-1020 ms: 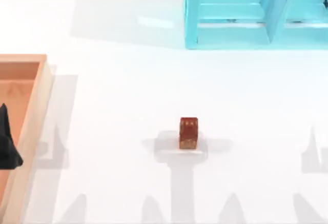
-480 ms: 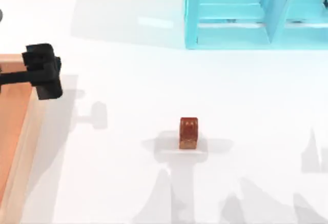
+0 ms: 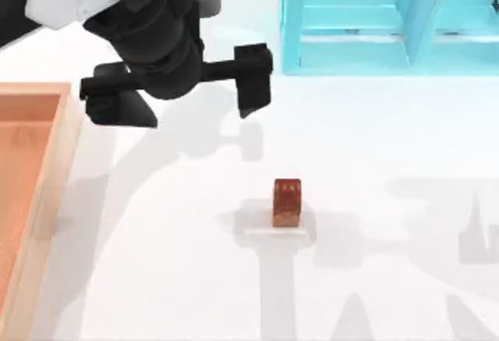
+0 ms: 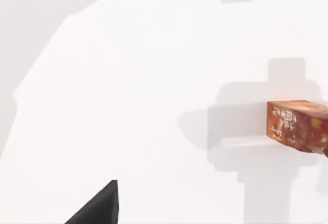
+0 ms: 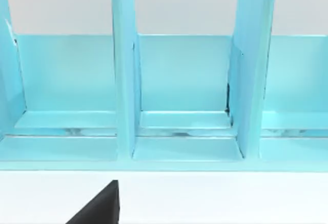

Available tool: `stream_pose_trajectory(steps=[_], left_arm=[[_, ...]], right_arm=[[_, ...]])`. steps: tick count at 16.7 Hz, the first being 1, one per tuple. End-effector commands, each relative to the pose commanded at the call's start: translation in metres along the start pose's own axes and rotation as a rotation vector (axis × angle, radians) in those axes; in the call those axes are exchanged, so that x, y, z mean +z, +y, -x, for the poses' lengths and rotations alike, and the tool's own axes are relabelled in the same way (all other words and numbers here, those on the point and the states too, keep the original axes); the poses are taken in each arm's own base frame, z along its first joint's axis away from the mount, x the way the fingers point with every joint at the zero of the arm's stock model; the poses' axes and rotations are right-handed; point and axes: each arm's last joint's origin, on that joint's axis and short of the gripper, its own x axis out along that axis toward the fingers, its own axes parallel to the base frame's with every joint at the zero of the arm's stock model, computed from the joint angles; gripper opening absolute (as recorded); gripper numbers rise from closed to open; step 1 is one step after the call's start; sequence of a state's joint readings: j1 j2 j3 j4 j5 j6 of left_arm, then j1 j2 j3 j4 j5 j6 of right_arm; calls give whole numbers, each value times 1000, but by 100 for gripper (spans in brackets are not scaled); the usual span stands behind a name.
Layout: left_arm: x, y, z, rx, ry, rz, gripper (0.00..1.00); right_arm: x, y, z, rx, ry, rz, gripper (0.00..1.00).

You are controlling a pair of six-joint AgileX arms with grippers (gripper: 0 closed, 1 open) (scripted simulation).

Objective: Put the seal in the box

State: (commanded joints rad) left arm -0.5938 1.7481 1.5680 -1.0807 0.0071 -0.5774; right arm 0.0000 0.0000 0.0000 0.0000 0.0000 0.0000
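- The white desk (image 3: 405,161) carries everything.
- The box (image 3: 47,193) sits just left of and below the left gripper (image 3: 181,101).
- That gripper hovers with fingers spread wide.
- The seal (image 3: 287,202) stands upright, apart, down-right of it.

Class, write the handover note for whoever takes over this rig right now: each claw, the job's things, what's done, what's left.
Left claw: open, empty, above the table between the box and the seal.
Right arm: parked, its camera facing the turquoise shelf.
Seal: upright on the white table, mid-table, untouched.
Box: at the table's left edge.
Done: nothing placed.
Left: grasp the seal, carry it left, set it in the box.
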Motion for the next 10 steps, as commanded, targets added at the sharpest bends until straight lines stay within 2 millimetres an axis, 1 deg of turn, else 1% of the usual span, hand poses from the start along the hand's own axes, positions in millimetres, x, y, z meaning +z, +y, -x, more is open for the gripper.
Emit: stream_pose_trajectory(steps=[2,5,8,10], left_arm=[[8,-32,-25,52,102,0,100],[10,-72,-55,116,197,-4,100],[8,-98,-75,157,241,-8,100],[6,-107,-83,172,254,-10,100]], right_arm=[[0,0,0,0,0,0,100],[0,0,0,0,0,0,100],[0,0,0,0,0,0,100],[0,0,0,0,0,0,100]])
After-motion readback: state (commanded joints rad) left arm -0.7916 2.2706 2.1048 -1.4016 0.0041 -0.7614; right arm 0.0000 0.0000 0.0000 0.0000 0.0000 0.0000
